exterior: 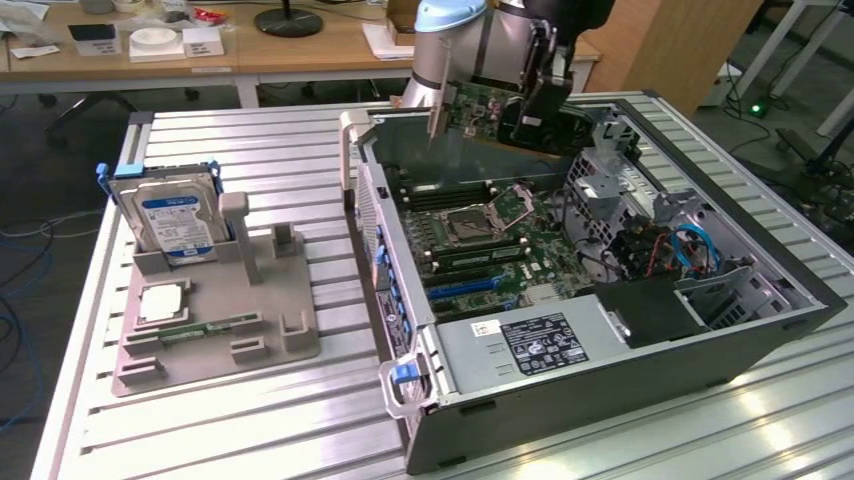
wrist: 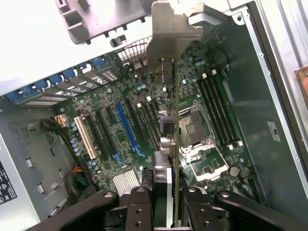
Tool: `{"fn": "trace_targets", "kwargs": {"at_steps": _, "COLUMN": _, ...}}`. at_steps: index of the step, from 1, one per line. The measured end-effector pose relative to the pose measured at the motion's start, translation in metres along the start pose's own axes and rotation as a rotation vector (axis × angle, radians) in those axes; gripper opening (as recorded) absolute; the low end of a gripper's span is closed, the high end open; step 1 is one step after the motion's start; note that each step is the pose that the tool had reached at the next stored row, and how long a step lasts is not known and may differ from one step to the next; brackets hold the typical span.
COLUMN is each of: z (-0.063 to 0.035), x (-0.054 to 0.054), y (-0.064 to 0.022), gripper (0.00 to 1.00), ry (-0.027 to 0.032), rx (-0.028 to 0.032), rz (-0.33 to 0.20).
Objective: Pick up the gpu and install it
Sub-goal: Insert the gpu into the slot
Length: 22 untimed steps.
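Note:
The gpu (exterior: 483, 112) is a thin green circuit card with a silvery bracket (wrist: 169, 33) at one end. My gripper (exterior: 545, 108) is shut on it and holds it on edge in the air above the far end of the open computer case (exterior: 747, 325). In the wrist view the gpu (wrist: 174, 120) runs edge-on from between my gripper (wrist: 169, 196) out over the motherboard (wrist: 144, 144). It hangs above the CPU socket (wrist: 192, 127), apart from the board and to one side of the blue expansion slot (wrist: 127, 127).
A grey parts holder (exterior: 220, 320) stands at the exterior view's left with a silver hard drive (exterior: 174, 215) upright in it and a memory stick lying flat. Inside the case are the power supply (exterior: 534, 345), drive cage and cables (exterior: 687, 250). Desks stand behind.

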<state>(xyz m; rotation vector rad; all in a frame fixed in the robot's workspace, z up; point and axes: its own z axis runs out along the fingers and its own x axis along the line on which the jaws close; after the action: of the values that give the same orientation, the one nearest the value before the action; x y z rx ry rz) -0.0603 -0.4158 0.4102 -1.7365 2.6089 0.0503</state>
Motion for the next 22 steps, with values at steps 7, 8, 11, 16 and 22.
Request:
{"fn": "trace_targets", "kwargs": {"at_steps": 7, "z": 0.0, "x": 0.0, "y": 0.0, "gripper": 0.28, "ry": 0.0003, "rx": -0.0002, "rz": -0.009}}
{"fn": "trace_targets", "kwargs": {"at_steps": 8, "z": 0.0, "x": 0.0, "y": 0.0, "gripper": 0.28, "ry": 0.0003, "rx": -0.0003, "rz": -0.011}}
{"fn": "trace_targets", "kwargs": {"at_steps": 11, "z": 0.0001, "x": 0.0, "y": 0.0, "gripper": 0.28, "ry": 0.0005, "rx": -0.0005, "rz": -0.02}}
{"fn": "trace_targets", "kwargs": {"at_steps": 16, "z": 0.0001, "x": 0.0, "y": 0.0, "gripper": 0.28, "ry": 0.0011, "rx": -0.0011, "rz": -0.047}}
{"fn": "trace_targets", "kwargs": {"at_steps": 22, "z": 0.0002, "x": 0.0, "y": 0.0, "gripper": 0.28, "ry": 0.0026, "rx": -0.0025, "rz": -0.108}}
